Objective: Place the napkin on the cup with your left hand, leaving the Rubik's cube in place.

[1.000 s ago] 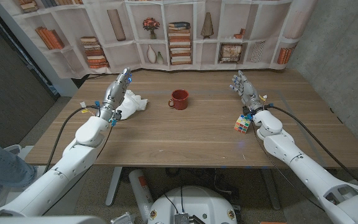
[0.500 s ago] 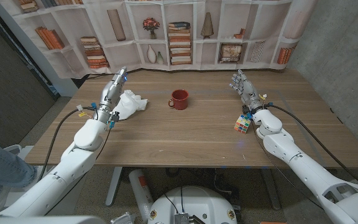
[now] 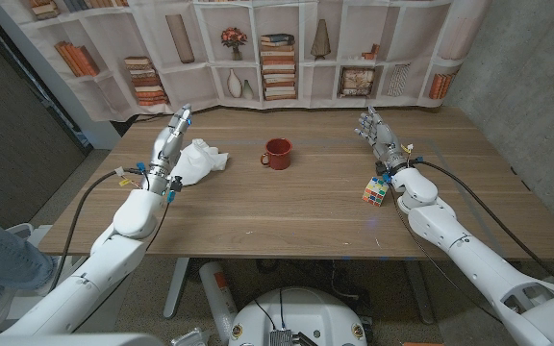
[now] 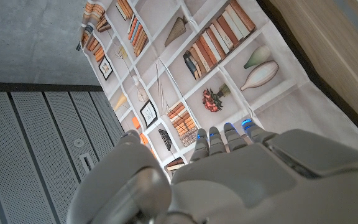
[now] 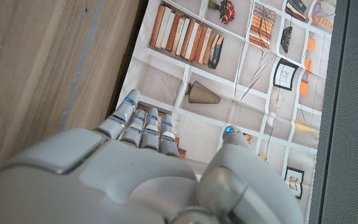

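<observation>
Wooden tabletop in front of a bookshelf-print backdrop: the napkin lies crumpled at the table's left, well apart from the red cup near the middle. The left hand stands well above the table, to the left of the napkin, fingers straight and apart, holding nothing; it does not touch the cloth. A loose pinch could drop the napkin short of the cup, or a low carry could tip the cup. The right hand (empty, fingers spread) waits above the table beyond the cube.

No legible text, labels, brands or nos. on any surface in view.
</observation>
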Motion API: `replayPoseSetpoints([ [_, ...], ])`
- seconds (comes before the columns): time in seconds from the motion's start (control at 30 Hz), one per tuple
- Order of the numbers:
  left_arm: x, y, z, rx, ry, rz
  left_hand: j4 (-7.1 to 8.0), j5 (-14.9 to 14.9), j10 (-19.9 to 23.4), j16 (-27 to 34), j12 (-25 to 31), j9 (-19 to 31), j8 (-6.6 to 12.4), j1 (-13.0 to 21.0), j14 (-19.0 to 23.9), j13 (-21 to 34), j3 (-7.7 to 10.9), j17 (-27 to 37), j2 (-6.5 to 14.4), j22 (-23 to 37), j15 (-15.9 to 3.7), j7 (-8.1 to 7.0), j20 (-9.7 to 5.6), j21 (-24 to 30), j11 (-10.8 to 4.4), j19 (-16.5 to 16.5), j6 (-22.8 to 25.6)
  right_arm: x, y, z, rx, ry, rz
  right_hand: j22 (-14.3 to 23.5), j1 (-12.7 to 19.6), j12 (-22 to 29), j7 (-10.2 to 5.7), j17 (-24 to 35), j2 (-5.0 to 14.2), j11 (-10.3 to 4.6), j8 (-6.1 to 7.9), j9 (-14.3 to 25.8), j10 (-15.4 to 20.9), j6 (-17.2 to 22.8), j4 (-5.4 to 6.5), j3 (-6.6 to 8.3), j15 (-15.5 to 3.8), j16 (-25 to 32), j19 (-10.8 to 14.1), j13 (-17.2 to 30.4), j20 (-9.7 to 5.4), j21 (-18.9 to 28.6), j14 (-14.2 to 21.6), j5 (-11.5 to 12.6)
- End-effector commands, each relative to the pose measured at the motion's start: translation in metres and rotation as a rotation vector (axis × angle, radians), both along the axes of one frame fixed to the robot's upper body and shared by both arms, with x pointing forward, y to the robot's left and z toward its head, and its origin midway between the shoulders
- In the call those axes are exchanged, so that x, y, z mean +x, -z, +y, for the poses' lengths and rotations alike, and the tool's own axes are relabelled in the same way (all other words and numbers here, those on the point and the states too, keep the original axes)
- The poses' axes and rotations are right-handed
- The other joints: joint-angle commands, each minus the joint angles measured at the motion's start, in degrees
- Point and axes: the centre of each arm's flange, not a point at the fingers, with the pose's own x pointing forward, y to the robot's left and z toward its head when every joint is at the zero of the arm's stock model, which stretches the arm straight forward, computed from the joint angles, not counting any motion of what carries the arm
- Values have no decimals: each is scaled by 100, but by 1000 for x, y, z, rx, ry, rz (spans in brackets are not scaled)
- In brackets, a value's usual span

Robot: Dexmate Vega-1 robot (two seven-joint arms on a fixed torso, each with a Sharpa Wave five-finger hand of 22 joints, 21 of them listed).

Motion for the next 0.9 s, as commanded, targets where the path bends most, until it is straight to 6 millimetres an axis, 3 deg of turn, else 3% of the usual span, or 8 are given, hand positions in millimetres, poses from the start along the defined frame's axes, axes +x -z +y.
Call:
replayPoseSetpoints([
  [0.03,-14,4,6,21,-110,-30,-41,54,69,33,59,17,56,73,69,13,6,17,-1,10,-11,-22,-131,54,-16,63,86,-2,1,-1,-5,1,1,32,21,4,11,30,33,-5,21,24,63,54,-33,-6,-20,29,52,33,-89,-40,61,2],
  [0.9,-24,7,13,54,-307,-103,-91,179,432,55,92,20,116,177,397,16,-35,22,10,17,-110,-89,-167,93,-118,355,502,-2,3,0,-8,2,1,34,24,0,4,30,48,-10,20,24,79,72,-50,-15,-21,25,88,33,-83,-102,74,-6],
])
